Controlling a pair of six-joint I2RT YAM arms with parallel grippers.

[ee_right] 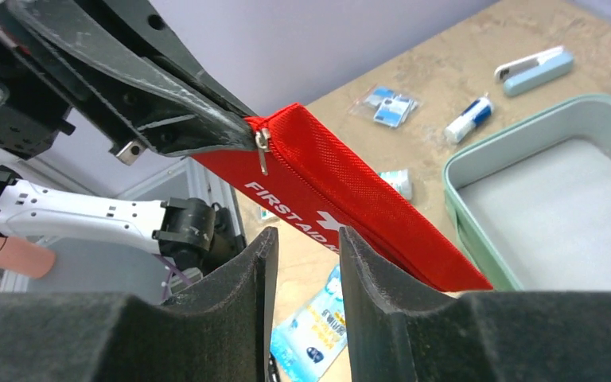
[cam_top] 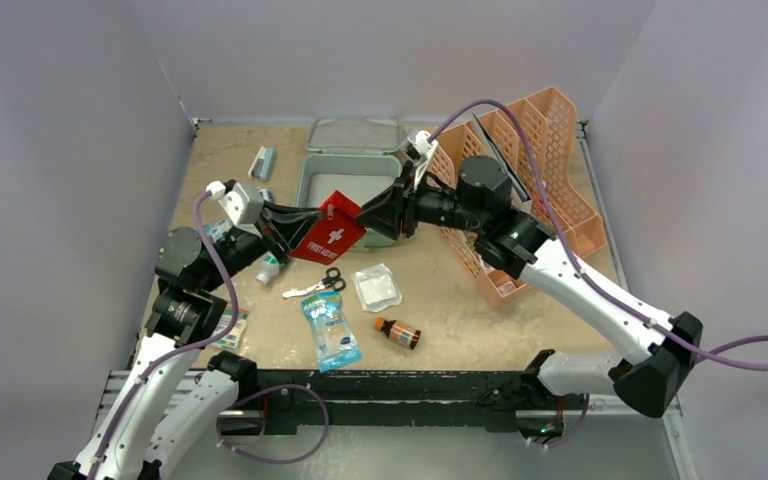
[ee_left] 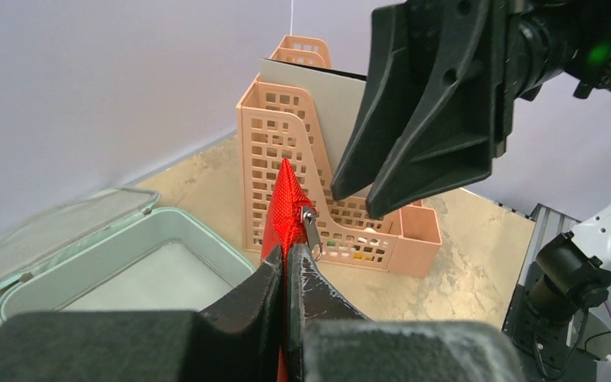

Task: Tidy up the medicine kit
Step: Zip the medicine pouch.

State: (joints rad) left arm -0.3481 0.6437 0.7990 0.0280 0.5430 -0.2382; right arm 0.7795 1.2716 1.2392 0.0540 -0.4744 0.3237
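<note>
The medicine kit, a mint-green box (cam_top: 312, 170), stands open and empty at the table's back middle, its lid (cam_top: 357, 134) lying behind it. My left gripper (cam_top: 305, 222) is shut on the zipper end of a flat red "FIRST AID" pouch (cam_top: 328, 232) and holds it in the air in front of the box. In the left wrist view the pouch (ee_left: 286, 203) stands edge-on between the jaws of the left gripper (ee_left: 286, 256). My right gripper (cam_top: 365, 217) is open just right of the pouch. In the right wrist view the pouch (ee_right: 350, 199) shows partly between the jaws of the open right gripper (ee_right: 306, 239).
A peach mesh file rack (cam_top: 540, 170) stands at the back right. On the table lie scissors (cam_top: 318, 284), a white gauze pad (cam_top: 377, 287), a blue packet (cam_top: 330, 330), a brown bottle (cam_top: 398, 332), a blue-white stapler (cam_top: 262, 161) and a small tube (cam_top: 268, 266).
</note>
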